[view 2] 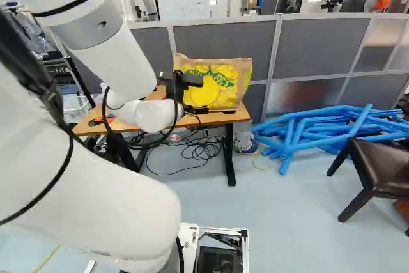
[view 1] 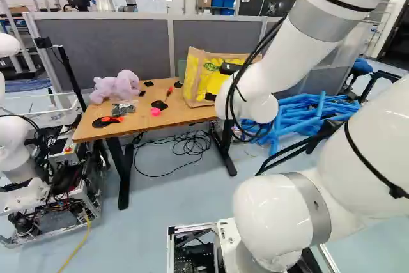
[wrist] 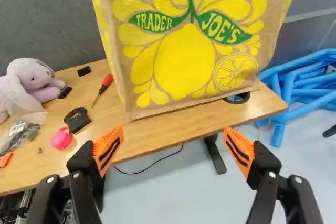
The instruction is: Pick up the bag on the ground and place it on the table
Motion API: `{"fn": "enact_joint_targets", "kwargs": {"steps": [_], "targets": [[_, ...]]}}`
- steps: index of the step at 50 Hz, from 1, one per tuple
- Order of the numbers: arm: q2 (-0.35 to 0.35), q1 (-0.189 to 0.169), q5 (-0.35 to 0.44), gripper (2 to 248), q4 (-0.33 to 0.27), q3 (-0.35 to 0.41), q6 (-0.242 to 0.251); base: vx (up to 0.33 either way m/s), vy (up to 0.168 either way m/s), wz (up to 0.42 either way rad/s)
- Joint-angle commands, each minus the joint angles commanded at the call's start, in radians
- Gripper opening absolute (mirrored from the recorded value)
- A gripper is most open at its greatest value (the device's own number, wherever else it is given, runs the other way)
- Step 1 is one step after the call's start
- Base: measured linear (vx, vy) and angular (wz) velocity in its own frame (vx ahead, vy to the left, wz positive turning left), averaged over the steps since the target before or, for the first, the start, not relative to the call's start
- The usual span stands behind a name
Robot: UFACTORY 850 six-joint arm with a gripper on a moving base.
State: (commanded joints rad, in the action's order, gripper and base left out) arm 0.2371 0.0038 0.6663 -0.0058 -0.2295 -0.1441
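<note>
The gripper (view 2: 184,85) is raised over the table's near side, in front of the bag. In the wrist view the gripper (wrist: 173,129) has its two orange-padded fingers spread wide with nothing between them. Ahead of them the tan bag (wrist: 184,64) with yellow lemon prints stands upright on the wooden tabletop (wrist: 149,132), apart from both fingers. The same bag (view 2: 220,87) is on the table's right part in the right base view, partly hidden by the gripper. Its upper edge runs out of the wrist view.
A plush toy (wrist: 32,81), a screwdriver (wrist: 104,88) and a pink roll (wrist: 61,138) lie on the table. Blue tubes (view 2: 307,131) are heaped right of it, near a dark chair (view 2: 383,165). Cables (view 1: 192,144) lie beneath. Another robot (view 1: 16,132) stands left; grey partitions (view 1: 105,46) stand behind.
</note>
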Motion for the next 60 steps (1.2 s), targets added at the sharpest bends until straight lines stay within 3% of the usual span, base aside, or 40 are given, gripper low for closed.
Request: {"fn": "enact_joint_targets", "kwargs": {"steps": [30,60], "targets": [[0.031,-0.003,0.154,247,0.004,0.106,0.108,0.0,0.0,0.0],[0.042,-0.004,0.206,247,0.006,0.142,0.144,0.0,0.0,0.0]]}}
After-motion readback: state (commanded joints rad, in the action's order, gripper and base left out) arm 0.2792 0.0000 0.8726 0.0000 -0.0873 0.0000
